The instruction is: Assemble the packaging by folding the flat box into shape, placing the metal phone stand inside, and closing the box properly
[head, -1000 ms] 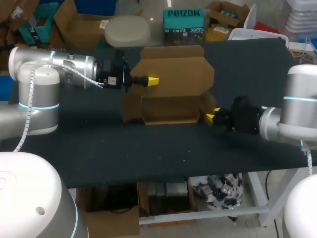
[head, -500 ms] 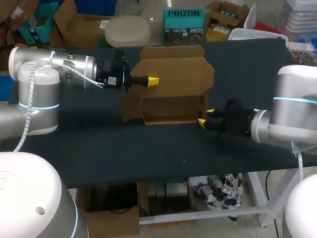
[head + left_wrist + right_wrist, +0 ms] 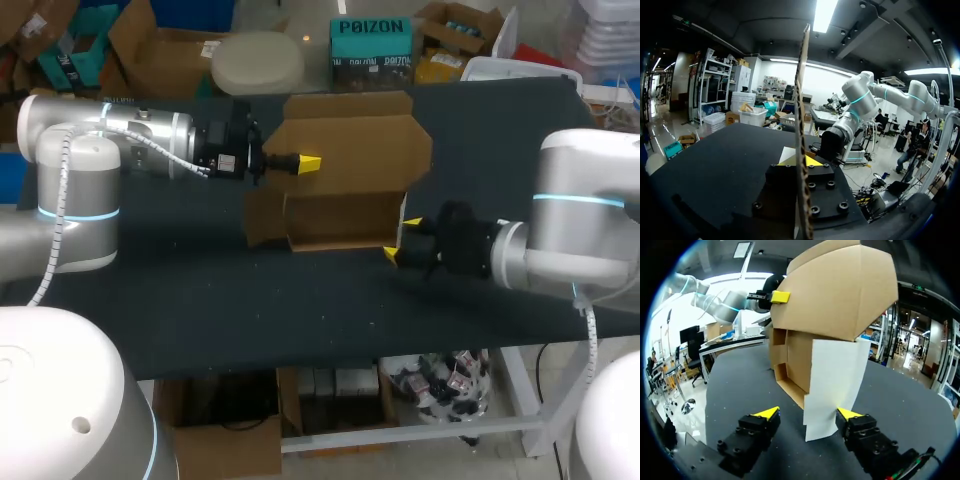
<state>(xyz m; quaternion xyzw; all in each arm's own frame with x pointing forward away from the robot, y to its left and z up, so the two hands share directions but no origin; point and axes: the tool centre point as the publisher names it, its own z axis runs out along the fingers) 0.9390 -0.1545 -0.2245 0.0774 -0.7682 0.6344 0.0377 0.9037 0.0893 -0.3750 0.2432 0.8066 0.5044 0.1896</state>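
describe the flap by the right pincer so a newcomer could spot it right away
On the black table sits a half-folded brown cardboard box, its tall lid gripped by the left pincer. At the box's end facing the right pincer, a narrow flap stands between that pincer's open fingers. It is the only pale, whitish panel; every neighbouring panel is brown.

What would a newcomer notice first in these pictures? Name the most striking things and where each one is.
A half-folded cardboard box stands on the black table, lid flap raised. The left gripper is clamped on that lid's edge. The right gripper sits open at the box's right end, a side flap between its yellow tips.
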